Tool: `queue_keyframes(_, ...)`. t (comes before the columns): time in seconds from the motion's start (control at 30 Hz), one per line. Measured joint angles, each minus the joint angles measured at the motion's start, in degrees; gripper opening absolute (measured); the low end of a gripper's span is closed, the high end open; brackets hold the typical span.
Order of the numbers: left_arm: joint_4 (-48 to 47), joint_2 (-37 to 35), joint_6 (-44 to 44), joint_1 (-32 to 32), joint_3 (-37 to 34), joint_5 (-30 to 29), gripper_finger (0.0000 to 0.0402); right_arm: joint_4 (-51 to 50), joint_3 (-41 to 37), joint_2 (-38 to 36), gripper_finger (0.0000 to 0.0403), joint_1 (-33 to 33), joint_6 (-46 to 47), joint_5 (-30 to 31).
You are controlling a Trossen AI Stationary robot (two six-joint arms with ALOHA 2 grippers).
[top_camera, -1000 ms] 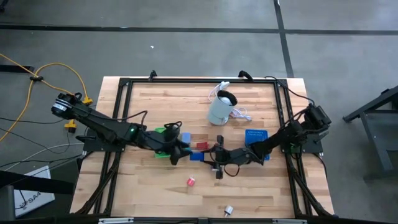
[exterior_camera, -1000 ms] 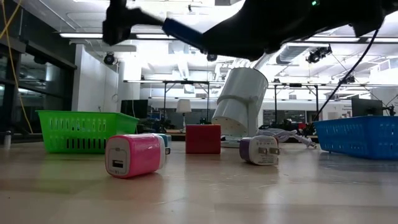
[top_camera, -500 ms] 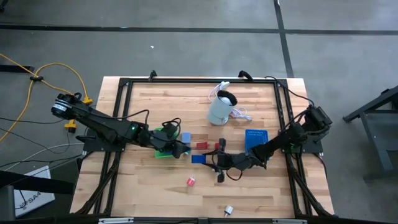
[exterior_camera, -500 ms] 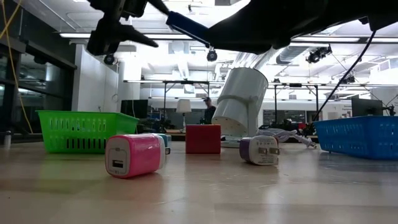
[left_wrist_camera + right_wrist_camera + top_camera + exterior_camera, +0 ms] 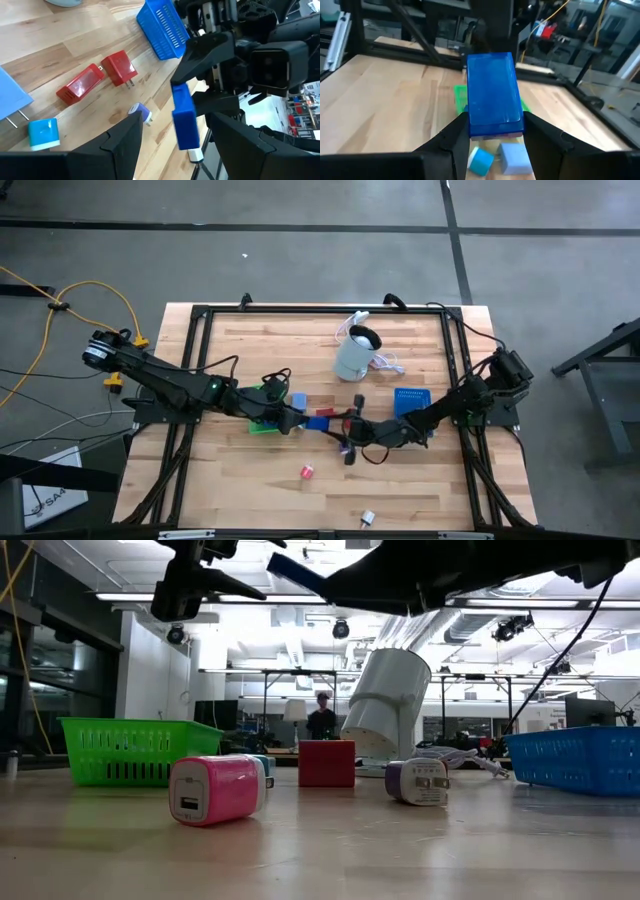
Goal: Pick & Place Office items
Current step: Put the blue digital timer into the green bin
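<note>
Right gripper [image 5: 492,135] shifted up-frame toward left gripper [image 5: 170,145], fingers clamped on glossy blue rectangular block [image 5: 493,92]; left fingers half-open, empty.

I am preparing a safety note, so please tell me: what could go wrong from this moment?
1. The right gripper holds the blue block only by one end, high above the table; it might slip and fall onto the red pieces below.
2. The left gripper waits with open jaws very near the block; the two arms could collide at a handover.
3. The purple charger lies loose under the arms and could be knocked.
</note>
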Motion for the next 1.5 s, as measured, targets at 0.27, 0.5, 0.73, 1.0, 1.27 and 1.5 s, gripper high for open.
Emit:
queue_keyframes(0.27,1.1,0.0,0.2,0.0,0.0,0.0,0.0227,2.8,0.0,0.0,0.0148,-1.1,-1.6,0.4)
queue_keyframes(0.5,2.9,0.0,1.7,0.5,0.0,0.0,0.0227,3.0,0.0,0.0,0.0148,-3.2,-1.6,-0.7)
queue_keyframes(0.73,2.7,0.0,2.4,2.1,0.0,-0.1,0.0227,3.4,0.0,0.0,0.0148,-3.8,-1.6,-1.2)
queue_keyframes(1.0,2.7,0.0,2.3,2.4,0.0,-0.1,0.0196,3.7,0.0,0.0,0.0148,-3.8,-2.3,-1.2)
queue_keyframes(1.27,2.6,0.0,1.4,2.4,0.0,-0.1,0.0138,3.8,0.0,0.0,0.0149,-3.8,-2.4,-1.2)
queue_keyframes(1.5,2.6,0.0,1.1,2.4,0.0,-0.1,0.0093,3.8,0.0,0.0,0.0149,-3.8,-2.4,-1.2)
